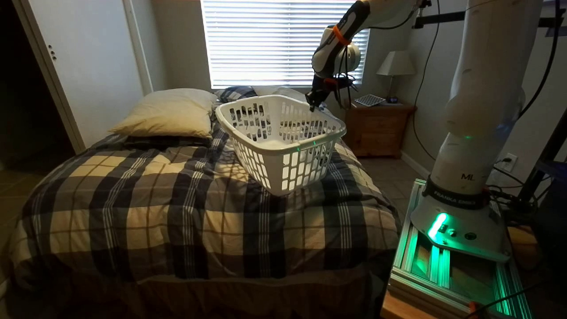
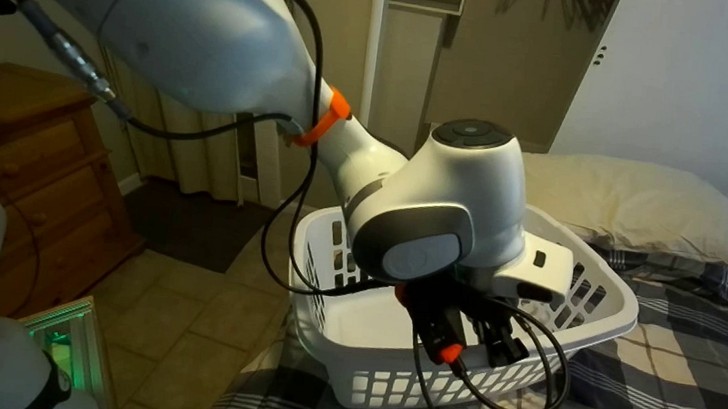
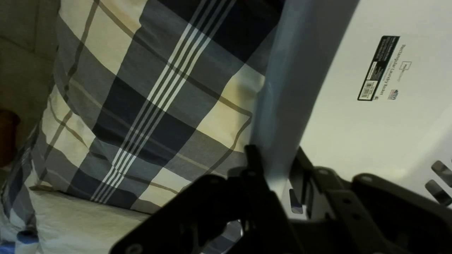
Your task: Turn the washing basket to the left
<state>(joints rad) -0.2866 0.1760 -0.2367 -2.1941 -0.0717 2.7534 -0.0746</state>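
Note:
The white plastic washing basket (image 1: 283,173) stands upright on the plaid bed, turned cornerwise in an exterior view. It also shows in an exterior view (image 2: 349,357), partly hidden behind the arm. My gripper (image 1: 312,105) points down at the far right rim of the basket. In the wrist view, the fingers of my gripper (image 3: 276,157) lie on both sides of the basket's rim (image 3: 296,70) and appear to press on it. The basket's inside holds only a printed label (image 3: 378,68). The fingertips show at the basket's rim in both exterior views.
A cream pillow (image 1: 172,113) lies on the bed (image 1: 177,212) near the headward end. A wooden nightstand (image 1: 376,128) with a lamp (image 1: 395,66) stands beyond the bed. A loose black cable (image 2: 560,384) hangs from the wrist near the basket's wall.

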